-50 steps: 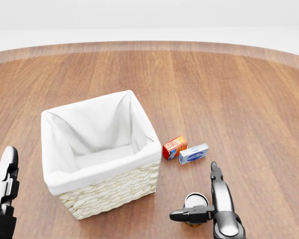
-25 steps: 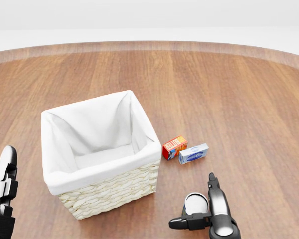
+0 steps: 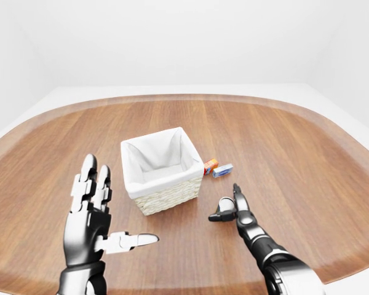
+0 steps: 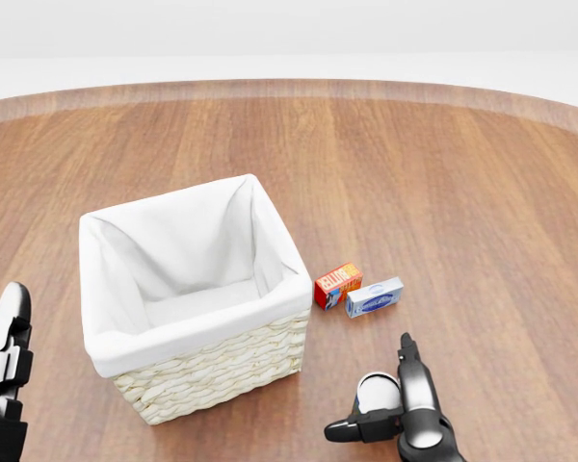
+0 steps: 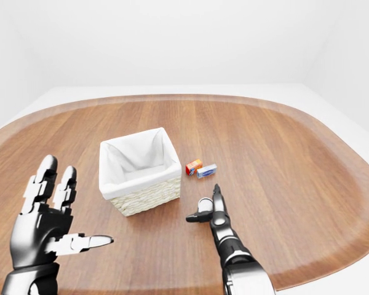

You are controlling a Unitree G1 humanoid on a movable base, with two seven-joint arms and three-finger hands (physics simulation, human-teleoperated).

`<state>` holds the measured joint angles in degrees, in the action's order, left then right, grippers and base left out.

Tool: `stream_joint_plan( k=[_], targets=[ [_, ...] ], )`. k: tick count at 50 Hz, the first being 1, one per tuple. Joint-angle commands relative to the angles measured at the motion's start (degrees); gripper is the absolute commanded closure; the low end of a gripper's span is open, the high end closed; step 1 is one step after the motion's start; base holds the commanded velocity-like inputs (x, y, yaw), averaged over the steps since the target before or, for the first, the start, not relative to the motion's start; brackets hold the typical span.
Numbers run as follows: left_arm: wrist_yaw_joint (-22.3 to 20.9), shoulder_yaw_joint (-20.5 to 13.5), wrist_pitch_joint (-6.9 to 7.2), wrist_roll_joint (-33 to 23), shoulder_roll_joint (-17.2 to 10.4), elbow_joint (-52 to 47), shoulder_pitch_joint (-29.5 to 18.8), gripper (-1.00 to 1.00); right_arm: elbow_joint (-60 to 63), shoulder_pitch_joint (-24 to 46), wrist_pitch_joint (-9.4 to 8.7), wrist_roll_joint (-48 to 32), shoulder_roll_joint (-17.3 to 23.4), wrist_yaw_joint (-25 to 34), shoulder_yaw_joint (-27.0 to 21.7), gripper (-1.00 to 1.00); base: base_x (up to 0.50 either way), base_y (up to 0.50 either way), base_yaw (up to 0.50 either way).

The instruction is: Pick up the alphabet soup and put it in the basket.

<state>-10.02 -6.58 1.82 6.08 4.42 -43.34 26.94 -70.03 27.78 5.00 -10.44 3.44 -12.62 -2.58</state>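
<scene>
- One basket [image 4: 212, 371], wicker with a white cloth lining, stands on the table; nothing shows inside it.
- One soup can [image 4: 378, 392] stands upright at about 4 o'clock from the basket, apart from it.
- Two small boxes lie at 3 o'clock from the basket, side by side: one red box [image 4: 337, 285] and one blue-white box [image 4: 374, 297].
- Right hand [image 4: 390, 409] is at the can, fingers spread beside it, not clamped on it.
- Left hand [image 3: 93, 212] is raised at 8 o'clock from the basket, fingers apart, holding nothing.
- One rounded wooden table [image 3: 295, 147]; pale floor and white walls around.
</scene>
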Motion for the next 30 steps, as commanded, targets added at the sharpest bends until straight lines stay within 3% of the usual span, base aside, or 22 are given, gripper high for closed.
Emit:
stream_joint_plan(
  k=[1,19,21,22,30],
  targets=[
    [-0.23,-0.41,0.16,0.39,0.11,-0.41,0.14,-1.0,-4.09,1.01,0.0,1.05,-0.07,1.17,-1.15,-1.0,0.0,0.0,0.0],
    [-0.52,-0.62,0.21,0.41,0.47,-0.66,0.27,-1.0,-5.01,0.82,0.0,-0.36,-0.48,0.68,-1.23,-1.0,0.0,0.0,0.0],
    [-0.55,-0.71,0.28,0.49,0.48,-0.76,0.29,-1.0,-5.07,0.82,0.0,-0.46,-0.51,0.48,-1.27,0.42,0.0,0.0,0.0],
    [-0.59,-0.86,0.35,0.63,0.49,-0.85,0.28,-1.0,-5.07,0.83,0.0,-0.53,-0.49,0.35,-1.28,1.0,0.0,0.0,0.0],
    [-0.87,-0.88,0.5,0.69,0.65,-1.07,0.42,-1.0,-4.65,1.12,0.0,0.14,-0.05,0.72,-1.79,1.0,0.0,0.0,0.0]
  ],
)
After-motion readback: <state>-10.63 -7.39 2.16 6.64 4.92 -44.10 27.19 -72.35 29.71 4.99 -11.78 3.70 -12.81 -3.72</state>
